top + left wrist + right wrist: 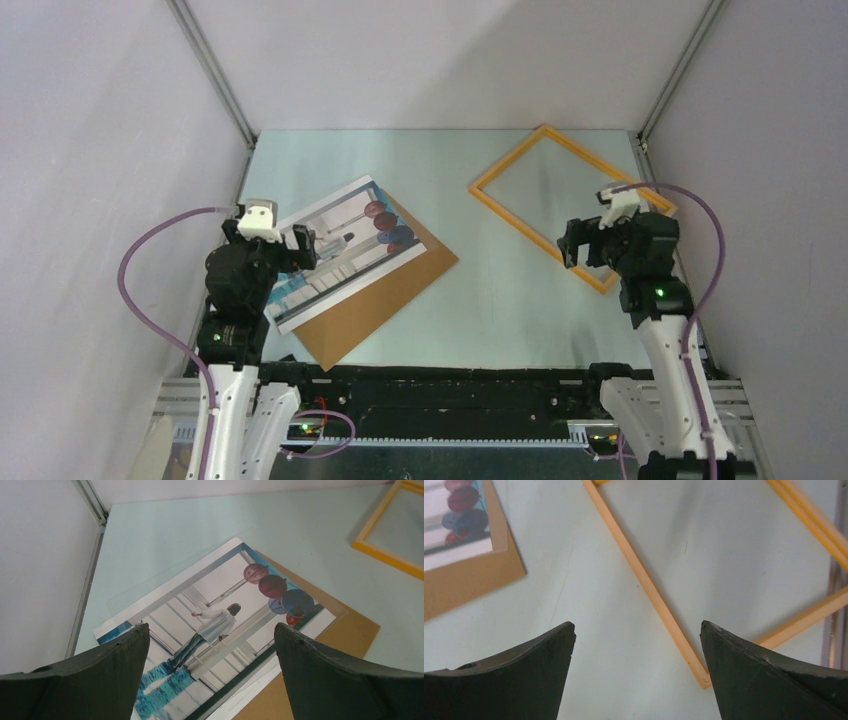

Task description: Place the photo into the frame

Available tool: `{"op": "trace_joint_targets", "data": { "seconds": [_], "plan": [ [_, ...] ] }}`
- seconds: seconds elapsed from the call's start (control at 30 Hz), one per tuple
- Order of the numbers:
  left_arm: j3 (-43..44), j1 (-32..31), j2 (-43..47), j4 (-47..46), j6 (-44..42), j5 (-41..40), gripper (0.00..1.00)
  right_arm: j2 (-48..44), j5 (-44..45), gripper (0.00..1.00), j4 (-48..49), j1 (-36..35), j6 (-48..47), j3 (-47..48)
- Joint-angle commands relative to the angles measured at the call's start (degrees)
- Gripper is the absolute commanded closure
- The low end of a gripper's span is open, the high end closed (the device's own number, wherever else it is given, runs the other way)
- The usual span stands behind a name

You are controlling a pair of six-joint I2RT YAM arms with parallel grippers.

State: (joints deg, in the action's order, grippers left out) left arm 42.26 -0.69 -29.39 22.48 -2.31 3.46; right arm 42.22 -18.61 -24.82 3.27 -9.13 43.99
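Photo point(345, 250) lies face up on the left half of the table point(480, 290), turned at a slant. It rests on a plain brown backing board point(385, 295), whose right and near corners stick out past it. The print has a white border and shows a person in a white top among pale poles. Red and blue balls sit toward its far right end and teal patches toward its near left end. In the left wrist view, faint straight edges of a clear sheet point(165, 577) show just beyond the photo's far side, so it seems to lie over the print.

The frame point(508, 157), thin and orange-yellow, lies flat at the far right of the table, set diamond-wise. Bare table shows inside it. It is well apart from the photo and the board.

The left claw point(211, 627) hangs above the near left part of the photo with its dark fingers spread wide and clear of the paper. From its own camera, the pictured person stands between them.

The right claw point(638, 624) hangs above the near part of the frame, also spread wide and gripping nothing. In its wrist view one long rail runs down between the fingers, and the frame's near corner lies just beside the right finger's tip.
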Motion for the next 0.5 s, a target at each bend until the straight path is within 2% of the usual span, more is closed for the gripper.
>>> {"op": "trace_joint_targets", "data": {
  "seconds": [0.0,0.27,0.47],
  "plan": [
    [1.53,0.41,-1.36,-0.19,-2.28,1.32,0.02,7.34,7.26,0.0,4.12,-4.82,-4.17,2.22],
    [1.22,0.42,-3.28,-0.21,-2.37,2.26,0.02,22.78,6.29,0.0,11.44,-6.93,-9.33,2.67],
    [1.7,0.42,-4.91,-0.2,-2.48,3.04,0.02,32.82,3.53,0.0,10.67,-7.31,-12.18,6.51]
  ]
}}
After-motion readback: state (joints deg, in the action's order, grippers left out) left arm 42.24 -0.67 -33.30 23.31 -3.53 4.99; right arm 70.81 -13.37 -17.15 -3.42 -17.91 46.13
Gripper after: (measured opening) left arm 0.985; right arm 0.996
